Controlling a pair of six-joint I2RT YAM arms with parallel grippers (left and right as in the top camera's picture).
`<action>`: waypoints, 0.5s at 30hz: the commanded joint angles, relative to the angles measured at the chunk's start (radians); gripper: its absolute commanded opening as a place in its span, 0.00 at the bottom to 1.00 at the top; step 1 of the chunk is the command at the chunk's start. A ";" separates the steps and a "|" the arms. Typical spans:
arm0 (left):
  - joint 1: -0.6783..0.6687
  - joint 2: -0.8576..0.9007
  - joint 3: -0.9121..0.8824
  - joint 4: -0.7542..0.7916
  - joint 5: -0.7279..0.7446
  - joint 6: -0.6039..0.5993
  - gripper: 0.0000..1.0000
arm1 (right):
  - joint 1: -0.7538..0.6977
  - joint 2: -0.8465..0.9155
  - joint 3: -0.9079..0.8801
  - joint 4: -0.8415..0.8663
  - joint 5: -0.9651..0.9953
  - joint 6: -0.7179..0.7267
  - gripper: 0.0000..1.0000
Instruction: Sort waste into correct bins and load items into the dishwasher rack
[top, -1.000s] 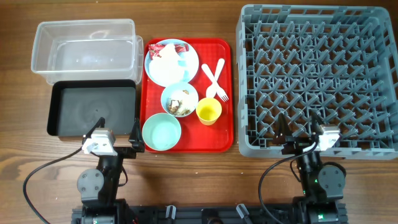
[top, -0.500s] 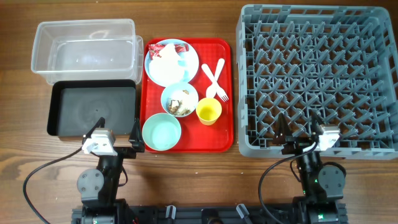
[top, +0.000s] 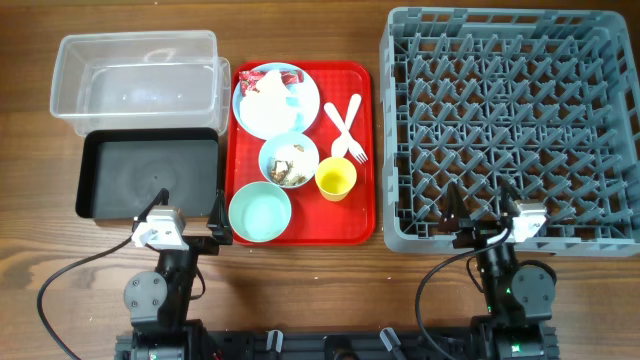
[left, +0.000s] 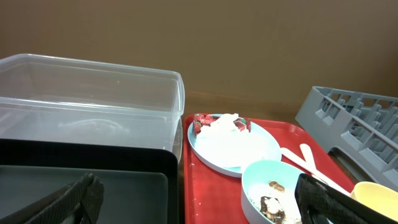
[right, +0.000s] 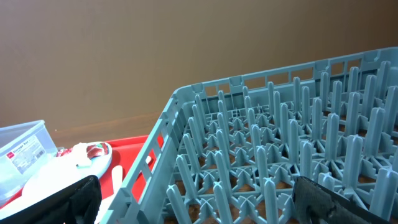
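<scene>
A pale blue plate (top: 276, 101) holds crumpled white paper with a red wrapper (top: 270, 84); it also shows in the left wrist view (left: 233, 144). One pale blue bowl (top: 289, 160) holds brown scraps and rice-like grains; another bowl (top: 260, 212) is empty. A yellow cup (top: 336, 179), white fork (top: 345, 135) and spoon (top: 337, 131) lie on the red tray (top: 365, 150). The clear tub (top: 135, 80) and black tray (top: 148, 177) sit left. The grey rack (top: 510, 125) is right. My left gripper (top: 186, 220) and right gripper (top: 482, 205) are open, empty, at the near table edge.
The red tray sits between the bins and the rack. Bare wooden table (top: 320, 290) runs along the front, where both grippers and their cables hover.
</scene>
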 joint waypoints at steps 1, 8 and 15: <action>-0.006 -0.004 -0.005 -0.004 -0.003 0.012 1.00 | 0.000 0.008 -0.001 0.003 -0.008 -0.017 1.00; -0.006 -0.004 -0.005 -0.004 -0.003 0.012 1.00 | 0.000 0.008 -0.001 0.003 -0.009 -0.017 1.00; -0.006 -0.004 -0.005 -0.004 -0.003 0.011 1.00 | 0.000 0.008 -0.001 0.007 0.029 -0.019 1.00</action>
